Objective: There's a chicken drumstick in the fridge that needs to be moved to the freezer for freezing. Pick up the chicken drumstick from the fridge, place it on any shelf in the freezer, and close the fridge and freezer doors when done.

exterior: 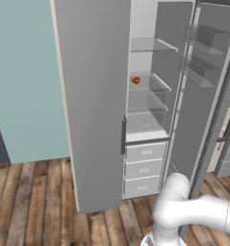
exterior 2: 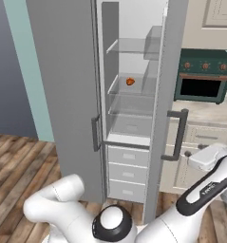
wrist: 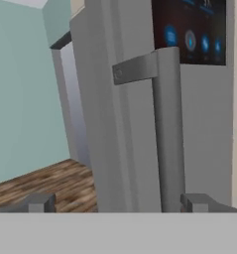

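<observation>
The fridge [exterior: 147,103] stands open, with glass shelves above three drawers. A small orange-red round item [exterior: 135,79] [exterior 2: 130,81] lies on a middle shelf. It looks to be the chicken drumstick. The right door [exterior 2: 165,95] is swung out toward me; its outer face carries a dark touch-screen [wrist: 189,32] and a vertical bar handle [wrist: 167,129] [exterior 2: 180,135]. My gripper [wrist: 119,203] [exterior 2: 191,155] is open just in front of that handle's lower part, with the bar rising between the tips, nearer the right one, and nothing held. The left door [exterior: 95,96] hides the freezer's inside.
Door bins [exterior: 203,48] line the inside of the open right door. A dark green oven [exterior 2: 203,76] and cream cabinets [exterior 2: 205,135] sit to the right of the appliance. A teal wall [exterior: 25,77] and wooden floor [exterior: 34,202] lie to the left.
</observation>
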